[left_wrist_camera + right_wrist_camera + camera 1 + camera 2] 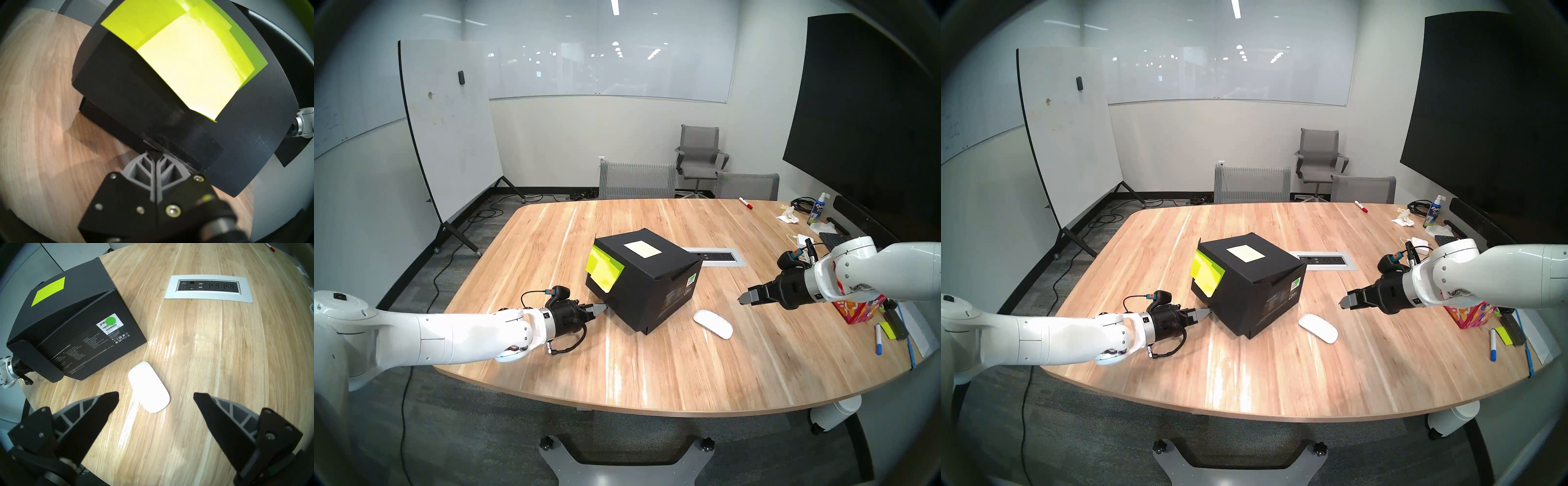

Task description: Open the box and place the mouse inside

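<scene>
The black box (648,288) stands mid-table, with yellow-green sticky notes (604,275) on its front flap and a yellow sticky note on top. Its lid is slightly raised, and the front flap stands off the box body. My left gripper (602,307) is shut on the flap's lower edge; the left wrist view shows its closed tips (153,151) at that edge of the box (129,101). The white mouse (712,324) lies on the table to the right of the box. My right gripper (743,300) is open and empty, hovering just above the mouse (148,387) and to its right.
A silver power outlet panel (717,257) is set into the table behind the box. A red floral tissue box (857,310), a white power adapter (804,241), markers (878,339) and a spray bottle (816,210) sit along the right edge. Chairs (636,180) stand at the far side.
</scene>
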Motion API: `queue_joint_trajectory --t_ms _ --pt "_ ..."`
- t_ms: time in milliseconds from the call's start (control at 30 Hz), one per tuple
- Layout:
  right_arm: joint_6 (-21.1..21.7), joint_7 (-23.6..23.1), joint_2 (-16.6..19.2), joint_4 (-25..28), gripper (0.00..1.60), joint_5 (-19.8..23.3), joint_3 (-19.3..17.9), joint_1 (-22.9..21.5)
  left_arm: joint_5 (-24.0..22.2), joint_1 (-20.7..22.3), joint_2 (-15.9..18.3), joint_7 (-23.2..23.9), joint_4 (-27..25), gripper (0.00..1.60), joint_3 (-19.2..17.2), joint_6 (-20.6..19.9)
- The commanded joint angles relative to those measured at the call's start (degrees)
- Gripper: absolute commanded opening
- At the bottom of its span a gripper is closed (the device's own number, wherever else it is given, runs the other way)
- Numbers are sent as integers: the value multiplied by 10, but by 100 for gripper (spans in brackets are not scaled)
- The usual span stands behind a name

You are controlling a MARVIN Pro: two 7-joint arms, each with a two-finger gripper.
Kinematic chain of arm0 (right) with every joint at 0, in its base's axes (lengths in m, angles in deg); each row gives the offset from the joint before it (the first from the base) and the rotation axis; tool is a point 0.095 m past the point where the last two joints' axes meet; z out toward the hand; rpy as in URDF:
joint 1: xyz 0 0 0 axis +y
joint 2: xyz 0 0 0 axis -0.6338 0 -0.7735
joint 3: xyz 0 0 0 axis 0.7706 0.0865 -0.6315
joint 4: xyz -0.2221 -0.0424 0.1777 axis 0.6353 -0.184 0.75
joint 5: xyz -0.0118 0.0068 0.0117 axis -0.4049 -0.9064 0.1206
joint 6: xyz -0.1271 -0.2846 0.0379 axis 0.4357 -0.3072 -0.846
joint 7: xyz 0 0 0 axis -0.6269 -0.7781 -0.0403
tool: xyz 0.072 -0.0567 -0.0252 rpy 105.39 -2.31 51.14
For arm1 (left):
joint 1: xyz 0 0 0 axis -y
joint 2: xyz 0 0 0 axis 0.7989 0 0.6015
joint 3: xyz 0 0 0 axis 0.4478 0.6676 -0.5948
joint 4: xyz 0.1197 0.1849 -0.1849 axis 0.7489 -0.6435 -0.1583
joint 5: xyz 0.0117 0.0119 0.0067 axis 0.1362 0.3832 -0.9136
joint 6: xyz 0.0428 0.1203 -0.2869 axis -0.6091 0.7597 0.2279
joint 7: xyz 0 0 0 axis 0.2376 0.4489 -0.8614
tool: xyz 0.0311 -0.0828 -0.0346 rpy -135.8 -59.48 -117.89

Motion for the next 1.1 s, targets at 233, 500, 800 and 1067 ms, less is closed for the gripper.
queue_joint_trajectory --t_ms 233,500,800,1067 --pt "-1 1 -1 1 160 -1 -4 -8 -8 24 13 -4 -38 0 -16 0" --pt "-1 1 -1 1 160 -1 -4 -8 -13 31 24 -8 -59 0 -19 -2" --pt "0 1 -1 1 160 -1 -4 -8 -19 37 31 -11 -74 0 -21 -4" --pt "-1 1 -1 1 160 -1 -4 -8 -26 44 33 -17 -84 0 -24 -7"
